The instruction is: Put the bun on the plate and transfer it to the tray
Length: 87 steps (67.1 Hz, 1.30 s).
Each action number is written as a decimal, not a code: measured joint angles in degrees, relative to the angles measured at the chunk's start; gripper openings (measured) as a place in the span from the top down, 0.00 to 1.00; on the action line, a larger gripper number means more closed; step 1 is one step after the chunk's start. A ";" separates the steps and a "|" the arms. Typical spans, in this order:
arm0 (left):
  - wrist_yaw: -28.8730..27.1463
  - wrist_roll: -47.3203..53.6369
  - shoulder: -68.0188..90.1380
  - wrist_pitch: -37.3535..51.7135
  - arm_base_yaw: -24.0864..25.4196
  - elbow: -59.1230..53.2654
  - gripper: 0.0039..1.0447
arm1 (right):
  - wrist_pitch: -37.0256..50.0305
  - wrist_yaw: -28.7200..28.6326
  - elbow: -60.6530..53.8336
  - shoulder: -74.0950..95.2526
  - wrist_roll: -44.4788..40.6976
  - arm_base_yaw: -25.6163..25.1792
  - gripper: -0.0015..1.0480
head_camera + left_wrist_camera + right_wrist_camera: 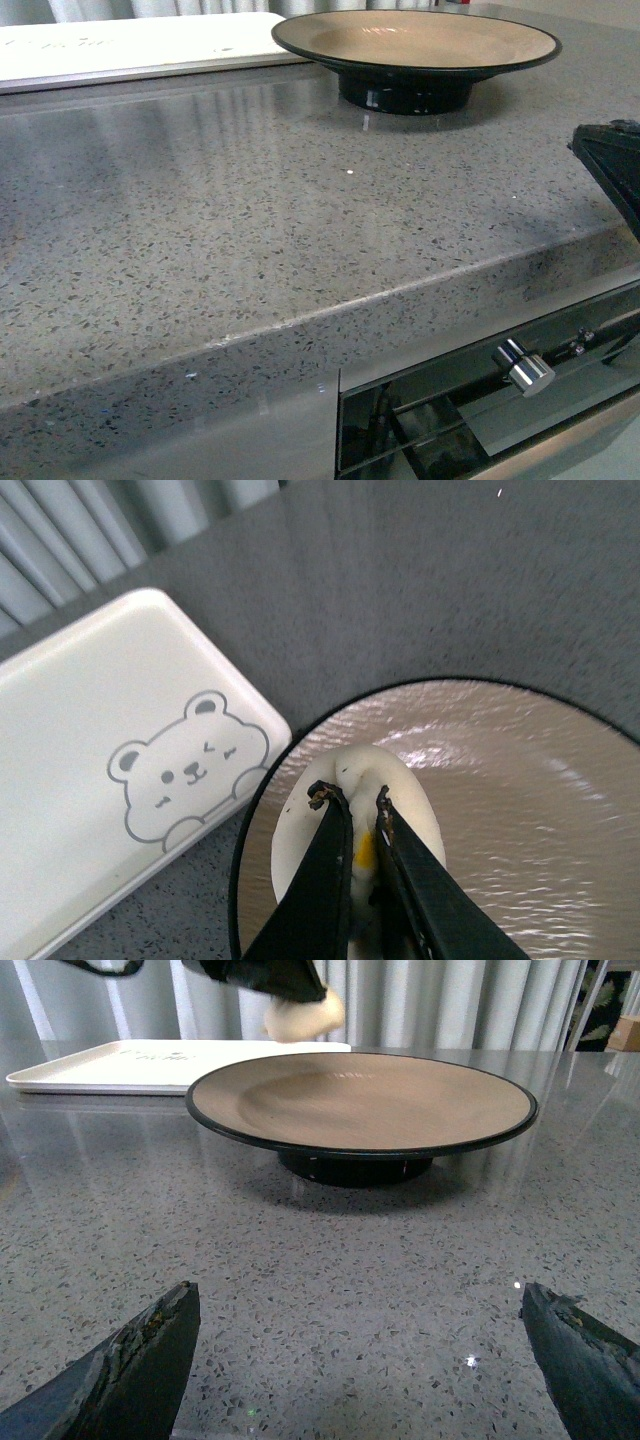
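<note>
My left gripper (350,802) is shut on the white bun (400,800) and holds it above the near-left part of the dark plate (520,780). In the right wrist view the bun (305,1015) hangs above the plate's (360,1100) far left rim, held by the left gripper (262,978). The plate (415,45) stands on its black foot at the far side of the counter in the front view. The off-white tray (140,45) lies to its left; its bear drawing shows in the left wrist view (100,780). My right gripper (360,1310) is open and low over the counter, facing the plate.
The grey speckled counter (250,230) has a front edge with a step down to a glass-fronted appliance with a chrome knob (525,367). A black part of the right arm (615,160) shows at the right edge. Curtains hang behind the counter (450,1000).
</note>
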 joint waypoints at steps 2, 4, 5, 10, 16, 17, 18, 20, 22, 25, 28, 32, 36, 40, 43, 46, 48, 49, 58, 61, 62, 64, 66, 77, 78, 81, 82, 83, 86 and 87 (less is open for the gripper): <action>0.00 0.13 0.31 0.13 0.00 -0.22 0.96 | 0.00 0.02 0.00 0.00 0.02 0.00 0.08; 0.13 0.24 0.61 0.42 0.00 -0.61 0.96 | 0.00 0.02 0.00 0.00 0.02 0.00 0.08; 0.46 0.26 0.70 0.55 0.00 -0.85 0.96 | 0.00 0.02 0.00 0.00 0.02 0.00 0.08; 1.03 0.26 0.74 1.22 0.00 -1.44 0.96 | 0.00 0.02 0.00 0.00 0.02 0.00 0.08; 1.70 0.04 0.26 2.62 0.00 -3.08 0.96 | 0.00 0.00 0.00 0.00 0.02 0.00 0.08; 1.99 0.04 0.13 2.80 0.00 -3.58 0.96 | 0.00 0.00 0.00 0.00 0.00 0.00 0.08; 2.51 -0.02 -0.04 2.97 0.00 -4.20 0.96 | 0.00 0.00 0.00 0.00 0.02 0.00 0.08; 2.95 -0.17 -0.20 2.99 0.00 -4.94 0.96 | 0.00 0.00 0.00 0.00 0.02 0.00 0.08; 3.50 -0.20 -0.42 3.02 0.00 -5.84 0.96 | 0.00 0.02 0.00 0.00 0.00 0.00 0.08; 3.78 -0.15 -0.79 3.37 0.00 -7.30 0.96 | 0.00 0.02 0.00 0.00 0.00 0.00 0.08; 4.61 -0.37 -1.01 3.26 0.00 -8.39 0.96 | 0.00 0.02 0.00 0.00 0.02 0.00 0.08; 5.49 -0.35 -1.25 2.86 0.00 -9.57 0.96 | 0.00 0.02 0.00 0.00 0.02 0.00 0.08; 5.46 -0.35 -1.68 3.34 -0.02 -10.67 0.96 | 0.00 0.00 0.00 0.00 0.02 0.00 0.08; 5.62 -0.37 -2.08 3.45 -0.04 -11.13 0.96 | 0.00 0.00 0.00 0.00 0.02 0.00 0.08; 5.60 -0.37 -2.19 3.45 -0.09 -11.21 0.96 | 0.00 0.02 0.00 0.00 0.02 0.00 0.08; 5.68 -0.48 -2.23 3.41 -0.09 -11.21 0.96 | 0.00 0.00 0.00 0.00 0.02 0.00 0.08; 5.86 -0.94 -2.23 3.02 -0.09 -11.21 0.96 | 0.00 0.00 0.00 0.00 0.02 0.00 0.08; 5.88 -1.11 -2.23 2.84 -0.09 -11.19 0.96 | 0.00 0.02 0.00 0.00 0.00 0.00 0.08; 7.34 -2.51 -2.23 0.85 -0.13 -10.29 0.80 | 0.00 0.02 0.00 0.00 0.00 0.00 0.08; 7.87 -2.95 -2.23 0.55 -0.20 -9.97 0.73 | 0.00 0.02 0.00 0.00 0.02 0.00 0.08; 7.96 -3.02 -2.23 0.48 -0.20 -9.88 0.72 | 0.00 0.02 0.00 0.00 0.00 0.00 0.08; 8.07 -3.19 -2.23 0.26 -0.20 -9.70 0.68 | 0.00 0.00 0.00 0.00 0.00 0.00 0.08; 8.70 -3.65 -2.23 -0.22 -0.22 -9.42 0.63 | 0.00 0.00 0.00 0.00 0.00 0.00 0.08; 10.47 -5.25 -2.23 -1.73 -0.42 -7.15 0.35 | 0.00 0.02 0.00 0.00 0.00 0.00 0.08; 10.56 -5.42 -2.23 -1.81 -0.44 -6.82 0.32 | 0.00 0.00 0.00 0.00 0.00 0.00 0.08; 10.62 -5.77 -2.23 -2.14 -0.46 -5.95 0.23 | 0.00 0.00 0.00 0.00 0.02 0.00 0.08; 10.71 -5.84 -2.23 -2.23 -0.48 -5.77 0.22 | 0.00 0.02 0.00 0.00 0.02 0.00 0.08; 10.80 -5.99 -2.23 -2.32 -0.50 -5.60 0.20 | 0.00 0.02 0.00 0.00 0.00 0.00 0.08; 10.86 -6.19 -2.16 -2.73 -0.52 -4.81 0.13 | 0.00 0.02 0.00 0.00 0.02 0.00 0.08; 10.97 -6.29 -2.16 -2.84 -0.52 -4.50 0.10 | 0.00 0.00 0.00 0.00 0.02 0.00 0.08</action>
